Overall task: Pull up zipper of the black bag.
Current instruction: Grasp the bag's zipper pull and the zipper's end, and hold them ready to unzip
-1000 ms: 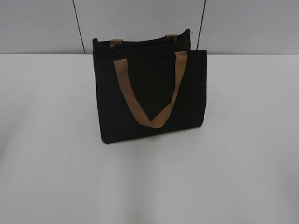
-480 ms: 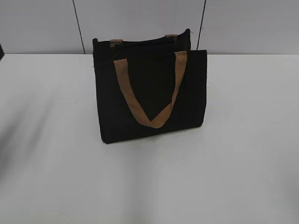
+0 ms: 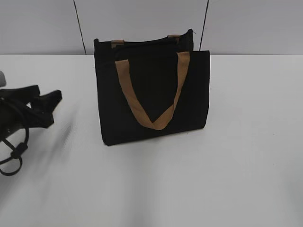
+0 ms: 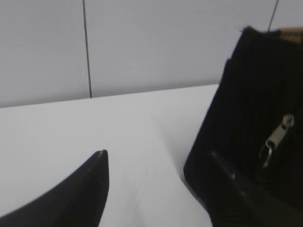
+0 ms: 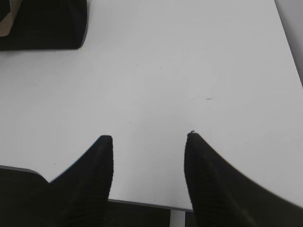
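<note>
The black bag stands upright at the middle back of the white table, its tan strap handle hanging down the front. In the left wrist view the bag's end is at the right, with the zipper's silvery pull hanging on it. My left gripper is open and empty, left of the bag and apart from it; it also shows in the left wrist view, its right finger close to the bag's lower corner. My right gripper is open and empty over bare table, with a bag corner at the top left.
The white table ends at a grey panelled wall behind the bag. The table's near edge shows under my right gripper. Black cables hang from the left arm.
My left arm has come into the exterior view from the left edge and moved toward the bag. The bag has not moved.
</note>
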`<state>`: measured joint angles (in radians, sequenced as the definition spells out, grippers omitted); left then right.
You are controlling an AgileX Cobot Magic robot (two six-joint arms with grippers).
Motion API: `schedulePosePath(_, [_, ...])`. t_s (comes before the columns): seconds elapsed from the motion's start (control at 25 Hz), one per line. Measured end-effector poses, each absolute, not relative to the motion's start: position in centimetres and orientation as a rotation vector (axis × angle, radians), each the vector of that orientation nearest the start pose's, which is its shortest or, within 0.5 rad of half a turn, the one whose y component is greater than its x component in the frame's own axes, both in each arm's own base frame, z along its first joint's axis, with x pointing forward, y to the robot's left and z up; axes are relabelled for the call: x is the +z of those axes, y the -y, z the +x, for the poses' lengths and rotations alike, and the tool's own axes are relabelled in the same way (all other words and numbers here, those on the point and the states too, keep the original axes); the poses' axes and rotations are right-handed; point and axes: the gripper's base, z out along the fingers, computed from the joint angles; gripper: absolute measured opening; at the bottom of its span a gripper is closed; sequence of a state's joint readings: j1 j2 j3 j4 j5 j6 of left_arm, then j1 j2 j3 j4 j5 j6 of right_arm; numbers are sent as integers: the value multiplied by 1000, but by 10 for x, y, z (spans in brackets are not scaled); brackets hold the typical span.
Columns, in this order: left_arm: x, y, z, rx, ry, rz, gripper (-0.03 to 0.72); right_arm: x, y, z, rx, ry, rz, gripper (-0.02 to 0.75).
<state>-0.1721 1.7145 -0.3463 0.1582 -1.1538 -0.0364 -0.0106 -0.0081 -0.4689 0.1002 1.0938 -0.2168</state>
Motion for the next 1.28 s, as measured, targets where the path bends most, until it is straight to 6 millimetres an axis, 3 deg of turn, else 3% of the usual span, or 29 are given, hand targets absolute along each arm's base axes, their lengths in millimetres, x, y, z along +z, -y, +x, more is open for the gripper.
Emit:
schedulePosePath(0.16, [115, 68, 261, -298, -1771, 384, 473, 266, -8, -4, -16, -2084, -221, 377])
schedulePosePath(0.28, [102, 75, 268, -343, -1781, 449, 473, 266, -8, -4, -16, -2084, -221, 377])
schedulePosePath(0.84, [90, 99, 307, -557, -1714, 564, 473, 266, -8, -4, -15, -2085, -218, 377])
schedulePosePath(1.28, [88, 111, 324, -673, -1688, 588, 469, 266, -8, -4, -12, -2085, -213, 377])
